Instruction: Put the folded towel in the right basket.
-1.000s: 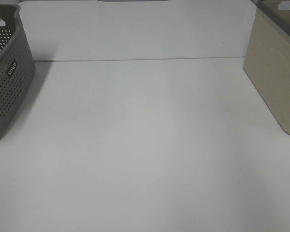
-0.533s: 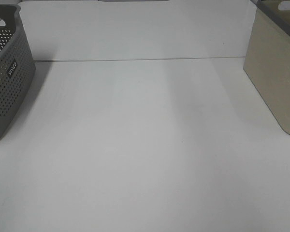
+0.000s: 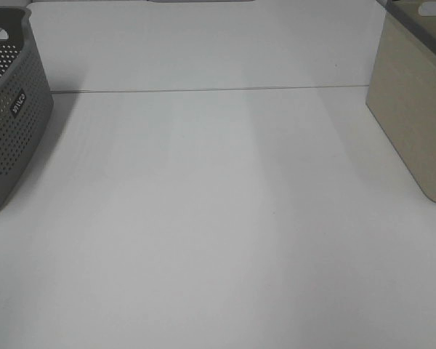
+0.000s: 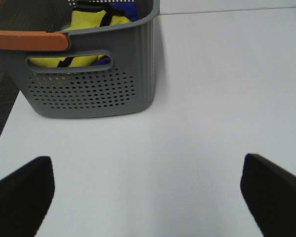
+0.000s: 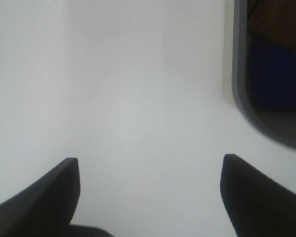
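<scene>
Nothing has shifted on the white surface (image 3: 225, 218) between the grey basket (image 3: 11, 109) and beige right basket (image 3: 414, 123); both arms' fingers (image 4: 22, 192) stand released, and no folded towel is visible.

Camera layout: one high exterior view, two wrist views.
The exterior camera looks down across the white table (image 3: 225, 218), a basket at each edge. Wrist cameras sit low: left faces the grey perforated basket (image 4: 89, 84), right the beige basket (image 5: 239, 74).

left gripper (image 4: 148, 192): plain black, blunt-tipped jaws | right gripper (image 5: 150, 197): dark, tapering, pointed jaws, blurred
</scene>
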Tool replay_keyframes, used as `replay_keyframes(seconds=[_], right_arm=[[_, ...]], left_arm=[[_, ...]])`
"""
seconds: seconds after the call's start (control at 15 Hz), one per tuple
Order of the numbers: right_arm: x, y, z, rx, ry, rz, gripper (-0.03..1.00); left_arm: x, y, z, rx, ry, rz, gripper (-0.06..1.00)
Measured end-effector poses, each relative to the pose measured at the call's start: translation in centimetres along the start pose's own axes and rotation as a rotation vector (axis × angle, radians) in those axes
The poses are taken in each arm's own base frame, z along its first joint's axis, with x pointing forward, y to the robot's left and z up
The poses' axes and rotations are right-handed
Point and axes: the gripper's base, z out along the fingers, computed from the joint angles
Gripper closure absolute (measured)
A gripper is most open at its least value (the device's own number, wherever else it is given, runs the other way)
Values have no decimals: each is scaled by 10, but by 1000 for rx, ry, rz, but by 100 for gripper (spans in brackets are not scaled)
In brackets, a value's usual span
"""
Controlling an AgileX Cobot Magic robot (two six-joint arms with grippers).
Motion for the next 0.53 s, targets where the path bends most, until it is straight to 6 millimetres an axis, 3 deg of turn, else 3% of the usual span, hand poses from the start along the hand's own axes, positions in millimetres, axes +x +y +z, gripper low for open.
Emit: replay_keyframes(seconds=[0.27,0.33,0.4,0.53], right_arm=[[81,0,16,22,143,7,23],[105,1,18,20,167,10,23],[147,4,18,20,171,11,23],[183,7,13,23,124,5,23]], left_arm=[[0,0,0,0,0,0,-3],[0,0,0,0,0,0,-3],[0,0,0,0,0,0,-3],[0,0,0,0,0,0,-3]])
